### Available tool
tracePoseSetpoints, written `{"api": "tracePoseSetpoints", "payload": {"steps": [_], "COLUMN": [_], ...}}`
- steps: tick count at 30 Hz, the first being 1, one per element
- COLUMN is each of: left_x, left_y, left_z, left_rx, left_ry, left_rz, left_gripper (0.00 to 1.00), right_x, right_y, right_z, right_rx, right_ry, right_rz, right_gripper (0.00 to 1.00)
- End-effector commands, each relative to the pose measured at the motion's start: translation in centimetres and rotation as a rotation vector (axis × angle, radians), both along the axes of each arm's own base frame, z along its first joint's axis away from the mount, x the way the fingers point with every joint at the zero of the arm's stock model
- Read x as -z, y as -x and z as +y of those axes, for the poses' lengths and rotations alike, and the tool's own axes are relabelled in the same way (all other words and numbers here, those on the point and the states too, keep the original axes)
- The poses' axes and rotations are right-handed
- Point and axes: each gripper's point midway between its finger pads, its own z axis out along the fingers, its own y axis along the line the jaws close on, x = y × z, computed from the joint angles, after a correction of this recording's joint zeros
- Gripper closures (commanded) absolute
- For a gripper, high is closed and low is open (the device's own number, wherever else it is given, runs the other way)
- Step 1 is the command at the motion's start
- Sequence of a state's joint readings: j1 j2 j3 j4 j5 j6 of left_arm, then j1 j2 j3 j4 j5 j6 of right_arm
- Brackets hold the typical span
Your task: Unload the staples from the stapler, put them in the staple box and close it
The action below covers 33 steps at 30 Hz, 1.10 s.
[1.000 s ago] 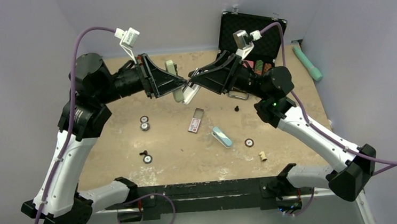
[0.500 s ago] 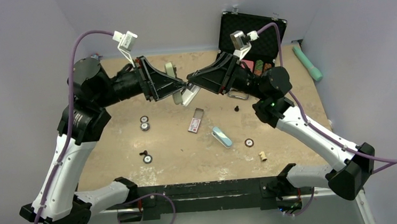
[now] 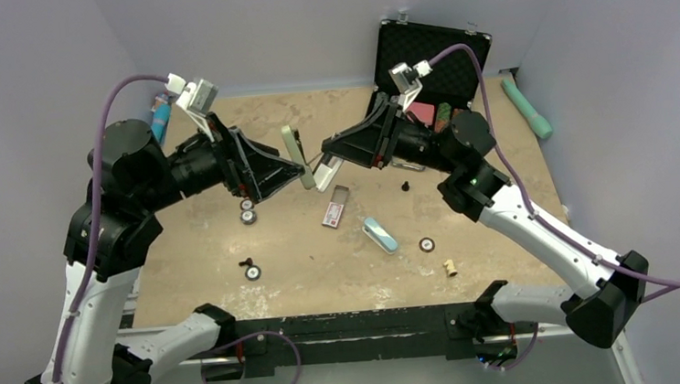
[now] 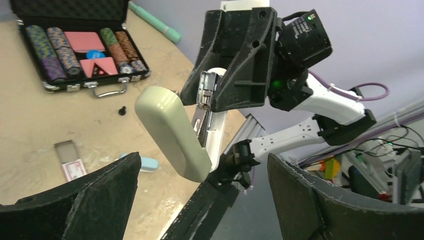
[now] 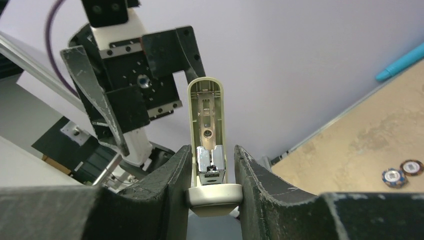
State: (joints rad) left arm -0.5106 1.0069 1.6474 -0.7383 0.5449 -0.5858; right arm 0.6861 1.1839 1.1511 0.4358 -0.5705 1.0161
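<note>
The stapler (image 3: 293, 147) is pale green and hangs above the table's middle with its cover swung open. My right gripper (image 3: 329, 152) is shut on its base end (image 5: 214, 194), and the cover (image 5: 206, 107) stands up past the fingers. The chrome magazine (image 5: 210, 162) shows between the pads. From the left wrist I see the cover (image 4: 172, 132) and the bare magazine rail (image 4: 204, 97). My left gripper (image 4: 200, 200) is wide open just left of the stapler (image 3: 294, 173), touching nothing. I cannot pick out the staples.
A small red-and-white box (image 3: 335, 212) and a light blue object (image 3: 380, 235) lie below the stapler. Chips (image 3: 247, 210) are scattered around. An open black case (image 3: 427, 61) stands at the back right, with a teal object (image 3: 528, 108) beside it.
My left gripper has opened wide and pulled back to the left, away from the stapler. The right gripper keeps hold of the stapler and has shifted slightly down.
</note>
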Motion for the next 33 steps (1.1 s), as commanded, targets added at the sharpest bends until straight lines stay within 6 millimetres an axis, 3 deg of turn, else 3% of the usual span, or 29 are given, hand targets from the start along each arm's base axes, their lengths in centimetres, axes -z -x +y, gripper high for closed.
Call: {"api": "tracePoseSetpoints", "payload": {"steps": [1, 6, 10, 13, 18, 24, 28, 30, 33], "left_x": [-0.1, 0.9, 1.8, 3.8, 8.3, 14.7, 17.9, 19.0, 20.5], "left_y": [-0.8, -2.4, -3.3, -3.7, -4.2, -5.7, -6.6, -6.8, -7.1], "left_z": [2.7, 5.1, 4.5, 3.5, 1.8, -0.3, -1.2, -1.5, -1.3], "left_rx": [-0.114, -0.245, -0.248, -0.206, -0.117, -0.049, -0.041, -0.028, -0.031], "left_ry": [-0.148, -0.288, -0.301, -0.317, -0.363, -0.382, -0.398, -0.406, -0.444], "left_rz": [-0.115, -0.103, -0.027, 0.043, 0.129, 0.254, 0.340, 0.364, 0.376], "left_gripper": [0.00, 0.00, 0.03, 0.08, 0.33, 0.44, 0.62, 0.64, 0.77], "right_x": [-0.1, 3.5, 7.3, 8.4, 10.6, 14.3, 18.1, 20.1, 23.3], "right_y": [1.1, 0.5, -0.3, -0.7, -1.7, -3.4, -4.4, -4.3, -4.0], "right_z": [-0.7, -0.1, 0.8, 1.1, 1.6, 2.1, 2.6, 3.0, 3.3], "right_rx": [0.000, -0.012, -0.039, -0.036, -0.023, 0.024, 0.029, -0.005, -0.043], "right_ry": [0.055, 0.178, 0.290, 0.308, 0.363, 0.454, 0.545, 0.574, 0.626], "right_rz": [-0.046, 0.056, 0.180, 0.219, 0.284, 0.371, 0.445, 0.479, 0.540], "right_gripper": [1.00, 1.00, 1.00, 1.00, 1.00, 1.00, 1.00, 1.00, 1.00]}}
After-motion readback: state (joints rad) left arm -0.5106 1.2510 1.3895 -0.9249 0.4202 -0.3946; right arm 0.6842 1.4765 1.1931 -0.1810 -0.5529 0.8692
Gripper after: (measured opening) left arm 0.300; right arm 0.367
